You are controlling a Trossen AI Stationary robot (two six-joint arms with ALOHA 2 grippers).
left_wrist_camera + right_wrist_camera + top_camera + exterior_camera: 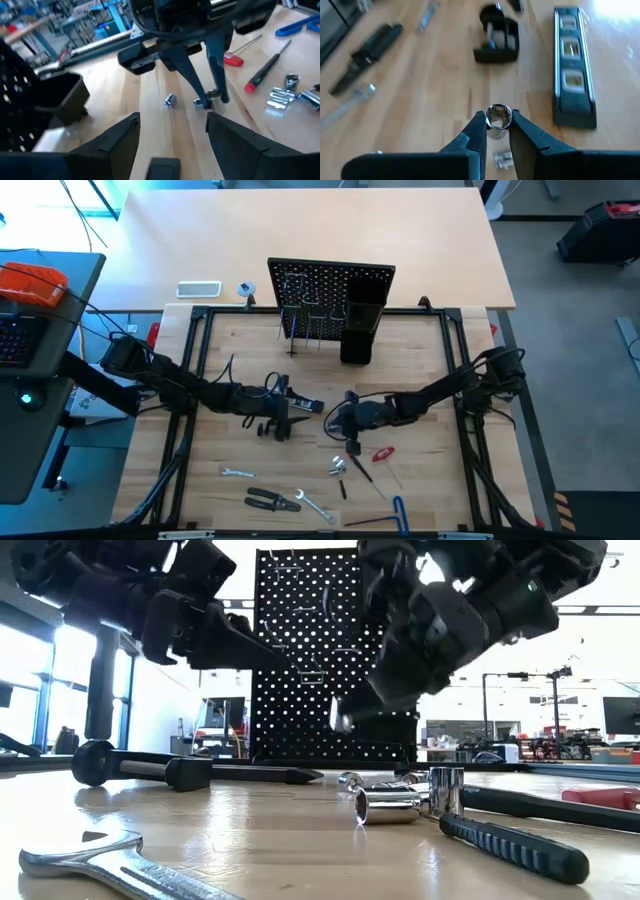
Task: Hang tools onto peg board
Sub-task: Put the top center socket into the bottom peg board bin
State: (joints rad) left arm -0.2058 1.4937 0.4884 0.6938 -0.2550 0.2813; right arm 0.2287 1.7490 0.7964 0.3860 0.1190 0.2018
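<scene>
The wooden surface sits inside a black frame; behind it stands a pale desk — on it a small white box. Grey floor lies around. Bright windows light the room — far shelves look blurred.

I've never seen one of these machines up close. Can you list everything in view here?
peg board: one, black, upright at the table's far edge.
box holder: one, black, on the board's right side.
level: one, dark, flat on the table.
C-clamp: one, black, beside the level.
socket: one, silver, gripped in the right claw.
screwdriver: one, black-handled with a red end, right of centre.
hex key: one, blue-handled, near edge.
pliers: one, black-handled, near edge.
wrenches: two, silver, near edge.
left claw: open, mid-table.
right claw: shut on the socket.
</scene>
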